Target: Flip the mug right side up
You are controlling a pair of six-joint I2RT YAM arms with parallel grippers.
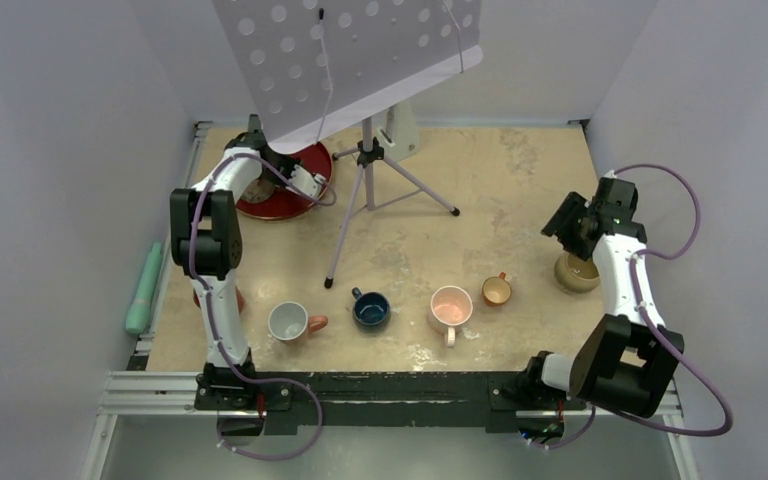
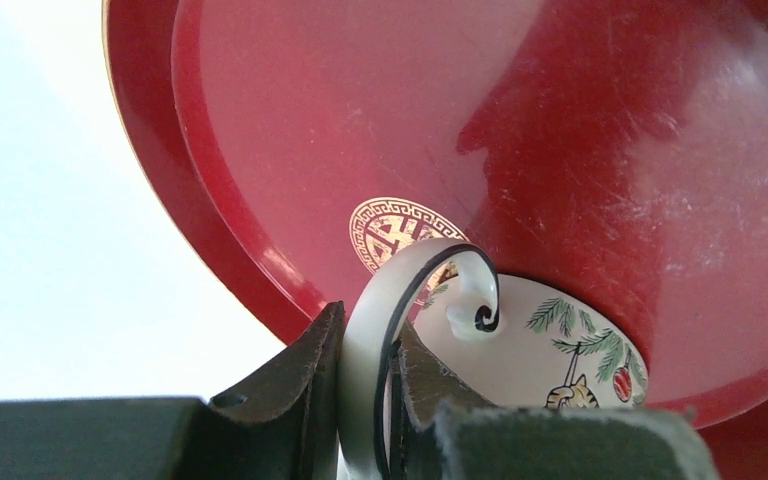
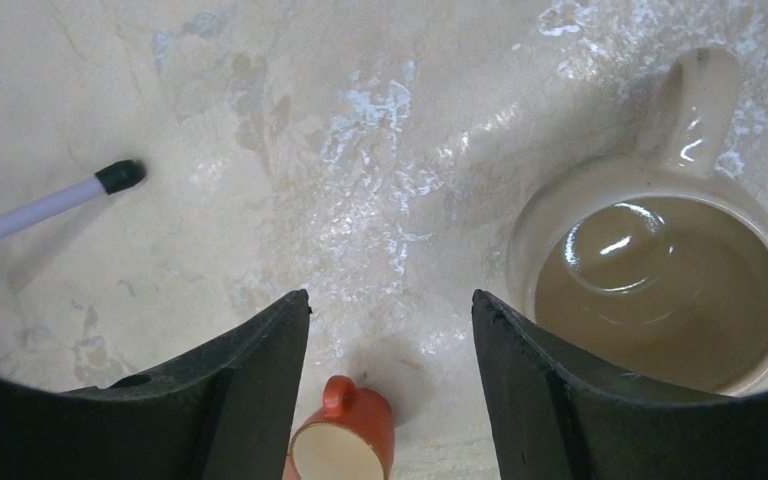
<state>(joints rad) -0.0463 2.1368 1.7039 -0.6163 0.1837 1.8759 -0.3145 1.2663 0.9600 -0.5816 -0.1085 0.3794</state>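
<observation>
We look down on a mottled beige table (image 1: 500,200) closed in by pale walls. Nearest us, just past the arm bases, stands a row of cups, all mouth up: a white mug (image 1: 288,322), a dark blue mug (image 1: 370,309), a pink mug (image 1: 450,308) and a small orange mug (image 1: 497,290). A green tool (image 1: 143,288) lies along the table's left edge.

Further back on the right, the right gripper (image 3: 390,300) hangs over bare table with its jaws well apart and nothing between them. A beige mug (image 3: 660,290) sits mouth up just beside its right-hand finger, and in its own camera the orange mug shows low between the two fingers, clear of both.

At the far left, the left gripper (image 2: 365,345) is over a red plate (image 2: 290,130). Its dark fingers (image 2: 300,375) are pressed closed on the curled white handle (image 2: 410,290) of the decorated mug (image 2: 540,350), a white mug painted with pine sprigs and baubles. That mug lies against the plate's face, beside a gold emblem (image 2: 390,230).

From above we cannot pick the decorated mug out: the left arm and a white perforated board (image 1: 350,50) on a tripod (image 1: 368,165) cover that corner, and only part of the plate shows. The wrist camera crops the mug at the bottom edge, so we cannot tell which way its mouth faces. A reddish thing (image 1: 238,300) behind the left arm is too hidden to name
</observation>
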